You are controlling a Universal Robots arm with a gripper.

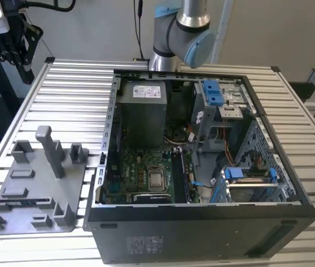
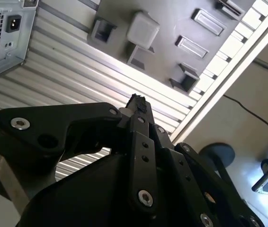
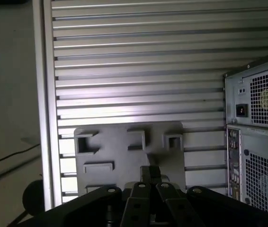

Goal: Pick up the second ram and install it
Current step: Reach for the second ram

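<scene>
Though faint, second ram [image 1: 26, 201] dark, thin.

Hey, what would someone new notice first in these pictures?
The open computer case dominates the slatted table, its green motherboard bared. On the exterior view's left lies a grey holder tray with upright posts. In both wrist views the black gripper points down at that tray.
</scene>
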